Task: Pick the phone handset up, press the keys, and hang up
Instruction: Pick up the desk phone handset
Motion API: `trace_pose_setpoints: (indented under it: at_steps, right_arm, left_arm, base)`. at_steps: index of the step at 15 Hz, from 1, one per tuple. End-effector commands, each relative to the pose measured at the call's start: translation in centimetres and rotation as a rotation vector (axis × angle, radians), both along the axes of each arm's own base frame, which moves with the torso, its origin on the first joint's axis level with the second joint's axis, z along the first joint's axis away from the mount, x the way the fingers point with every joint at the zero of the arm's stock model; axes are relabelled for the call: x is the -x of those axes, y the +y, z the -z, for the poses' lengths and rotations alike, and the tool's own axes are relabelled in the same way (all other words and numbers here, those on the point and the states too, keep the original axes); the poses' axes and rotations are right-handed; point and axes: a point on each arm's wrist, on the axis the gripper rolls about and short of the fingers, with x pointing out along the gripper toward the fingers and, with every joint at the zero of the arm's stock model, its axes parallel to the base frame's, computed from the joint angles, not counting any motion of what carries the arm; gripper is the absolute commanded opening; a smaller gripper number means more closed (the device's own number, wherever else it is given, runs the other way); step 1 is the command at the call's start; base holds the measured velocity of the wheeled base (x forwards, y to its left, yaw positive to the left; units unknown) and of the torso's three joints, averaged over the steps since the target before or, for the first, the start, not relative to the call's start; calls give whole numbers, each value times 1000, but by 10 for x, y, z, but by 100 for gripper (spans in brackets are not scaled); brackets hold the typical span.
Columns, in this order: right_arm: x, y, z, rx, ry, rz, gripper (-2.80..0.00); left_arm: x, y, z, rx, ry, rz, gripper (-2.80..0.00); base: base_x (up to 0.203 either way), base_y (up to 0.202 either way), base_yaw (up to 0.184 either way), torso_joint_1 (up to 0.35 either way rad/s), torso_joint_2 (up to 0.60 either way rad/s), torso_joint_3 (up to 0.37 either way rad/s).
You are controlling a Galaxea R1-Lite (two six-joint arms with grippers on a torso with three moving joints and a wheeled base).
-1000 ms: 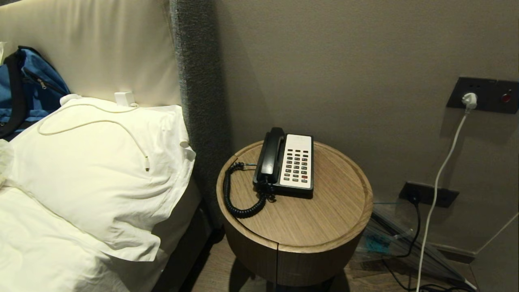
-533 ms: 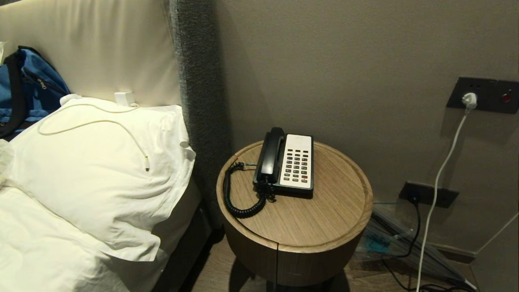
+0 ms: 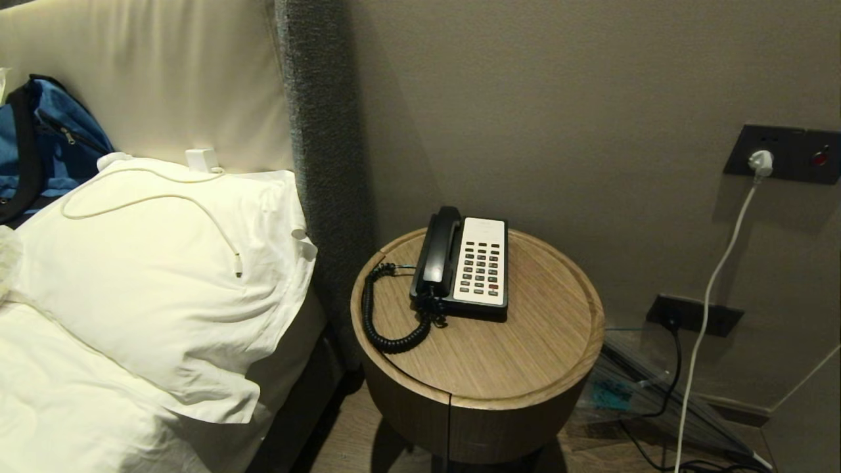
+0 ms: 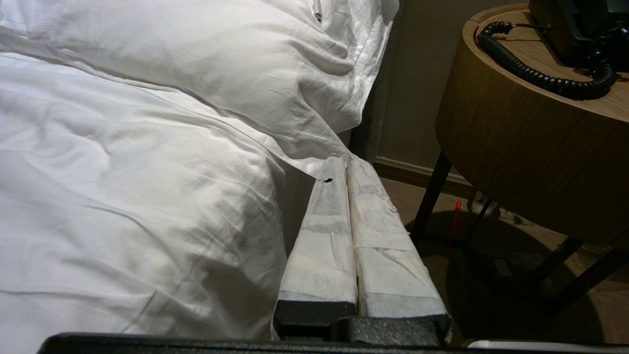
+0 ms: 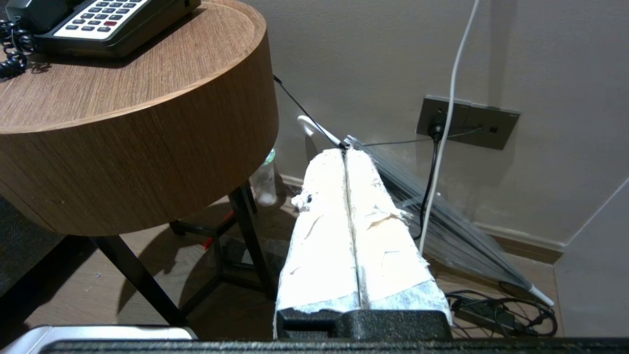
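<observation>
The glossy black phone handset [image 3: 437, 251] lies in its cradle on the left side of the phone, on a round wooden bedside table [image 3: 525, 368]. Its black coiled cord [image 3: 387, 328] loops over the tabletop to the left. The keys [image 3: 479, 268] sit in rows on the cream faceplate, with one red button low on the right; they also show in the right wrist view as keys [image 5: 98, 14]. Neither arm appears in the head view. My left gripper [image 4: 344, 162] hangs low between bed and table, shut and empty. My right gripper [image 5: 345, 147] is low, right of the table, shut and empty.
A bed with a white pillow [image 3: 164, 276] and a blue bag [image 3: 46, 144] stands left of the table. A padded grey headboard edge [image 3: 322, 131] rises behind. On the right, a white cable [image 3: 716, 276] hangs from a wall socket, and a folded umbrella [image 5: 442, 221] and cords lie on the floor.
</observation>
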Motion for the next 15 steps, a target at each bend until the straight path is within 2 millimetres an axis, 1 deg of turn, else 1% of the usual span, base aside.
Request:
trace_pose_setpoints:
  at_steps: [1,15]
  right_arm:
    - [0,0,0,0,-1,-1,-280]
    - [0,0,0,0,0,-1,-280]
  left_arm:
    - [0,0,0,0,3,0,-280]
    - [0,0,0,0,1,0,-280]
  base:
    - [0,0,0,0,0,0]
    - [0,0,0,0,0,0]
